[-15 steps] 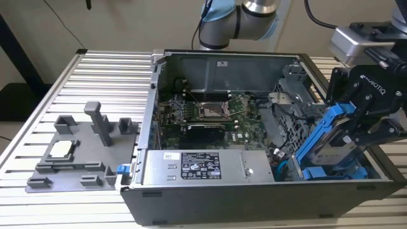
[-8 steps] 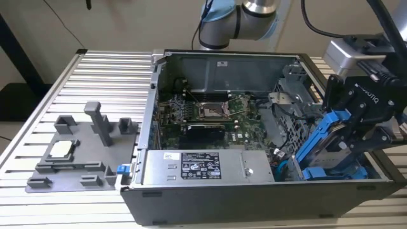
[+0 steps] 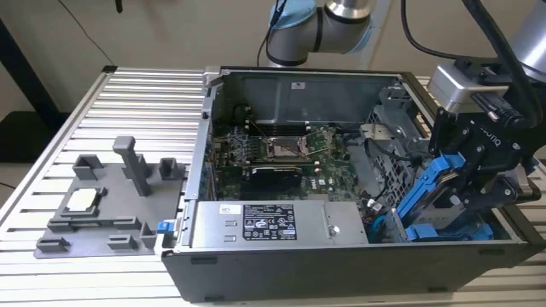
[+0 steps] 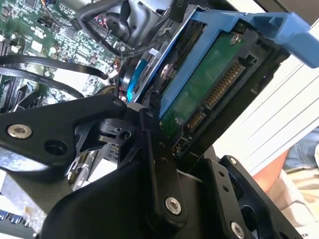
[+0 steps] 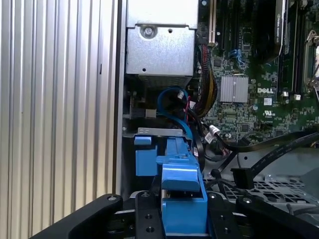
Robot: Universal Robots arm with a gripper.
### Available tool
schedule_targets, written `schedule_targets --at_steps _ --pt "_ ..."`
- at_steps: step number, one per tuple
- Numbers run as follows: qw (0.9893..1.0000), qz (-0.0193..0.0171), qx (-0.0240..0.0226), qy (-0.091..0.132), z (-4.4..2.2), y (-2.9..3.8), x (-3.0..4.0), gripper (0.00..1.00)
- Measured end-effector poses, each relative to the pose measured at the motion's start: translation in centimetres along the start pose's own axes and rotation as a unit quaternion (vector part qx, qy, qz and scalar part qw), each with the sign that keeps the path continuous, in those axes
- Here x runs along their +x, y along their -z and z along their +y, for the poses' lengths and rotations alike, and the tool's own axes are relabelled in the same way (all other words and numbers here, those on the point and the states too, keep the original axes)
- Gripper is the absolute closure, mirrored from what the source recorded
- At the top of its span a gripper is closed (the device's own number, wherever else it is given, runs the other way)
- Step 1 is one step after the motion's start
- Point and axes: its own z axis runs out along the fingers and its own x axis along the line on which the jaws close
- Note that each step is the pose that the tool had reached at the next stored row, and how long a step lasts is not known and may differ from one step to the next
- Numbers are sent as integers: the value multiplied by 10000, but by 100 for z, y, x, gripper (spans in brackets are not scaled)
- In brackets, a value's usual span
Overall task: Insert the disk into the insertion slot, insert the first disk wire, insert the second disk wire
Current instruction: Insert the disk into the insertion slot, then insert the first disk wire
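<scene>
While the gripper clamps the disk, disk tilted, just over the insertion slot

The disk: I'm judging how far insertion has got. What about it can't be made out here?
Exterior view: the gripper covers much of the disk; its lower end is lost among the blue parts of the insertion slot, so depth is unclear.
First wrist view: the disk is edge-on, and its blue carrier hides the slot mouth behind it.
Second wrist view: the gripper's black links cover part of the disk's green board; the picture's edge cuts its carrier.
</scene>
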Motion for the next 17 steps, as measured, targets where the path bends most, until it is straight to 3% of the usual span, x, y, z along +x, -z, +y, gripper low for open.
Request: schedule_targets --at_steps 7,8,10,12,13,17 --pt "10000 -3 0 0 0 -5 0 67" --pt "10000 -1 0 0 0 -5 0 66" --pt "10000 -1 0 0 0 -6 0 54" --pt "10000 -2 0 0 0 -7 0 54" --pt "10000 -1 0 0 0 -7 0 47" --pt "10000 -1 0 0 0 -9 0 47"
